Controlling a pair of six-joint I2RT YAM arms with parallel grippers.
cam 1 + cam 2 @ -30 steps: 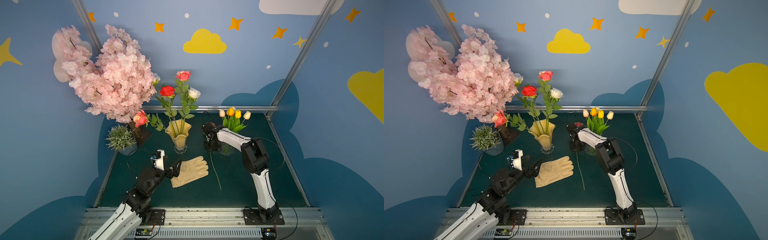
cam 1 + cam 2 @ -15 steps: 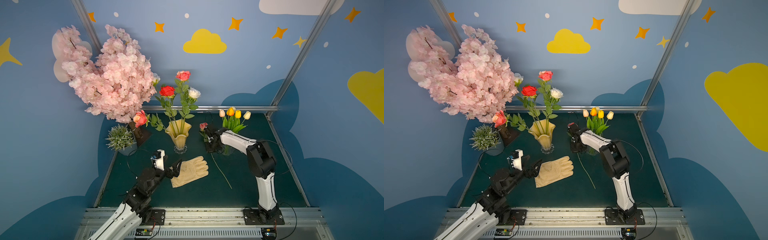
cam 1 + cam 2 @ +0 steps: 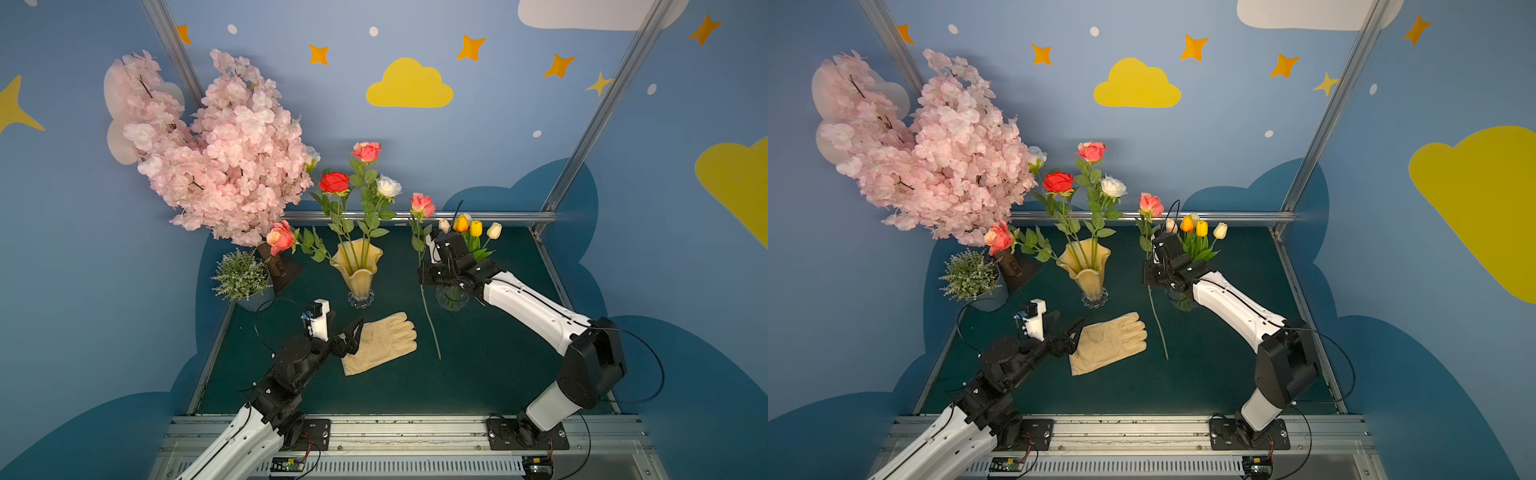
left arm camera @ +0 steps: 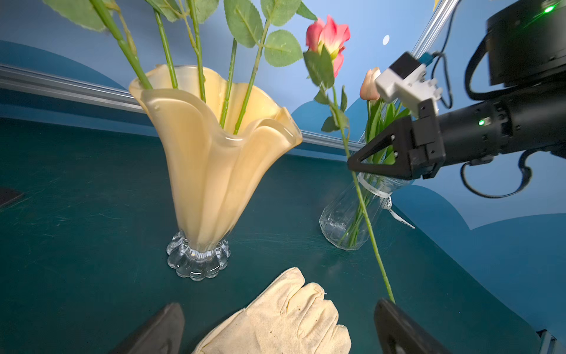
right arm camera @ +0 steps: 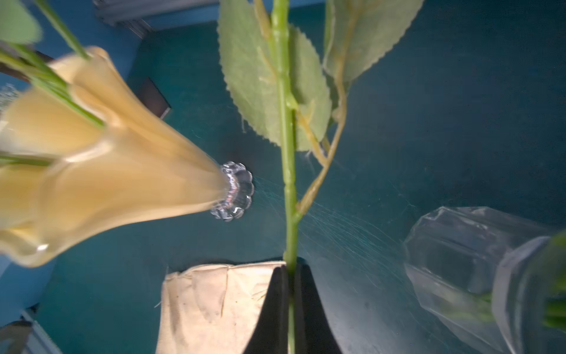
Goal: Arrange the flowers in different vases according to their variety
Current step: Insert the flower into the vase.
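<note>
Right fingers (image 5: 272, 309) are clenched mid-stem on the pink rose (image 3: 422, 204), holding it nearly upright. It is probably bound for the yellow vase (image 3: 360, 266), which holds the other roses (image 3: 334, 182). Left fingers (image 4: 398, 331) are spread and empty by the glove (image 3: 380, 343).

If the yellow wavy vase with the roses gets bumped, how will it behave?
Probably tips easily: the yellow vase flares wide above a small glass foot, and tall roses raise its load. It looks like glass, so it may chip or break.

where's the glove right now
In both top views the glove lies flat on the table, just in front of the yellow vase, beside the left gripper.
</note>
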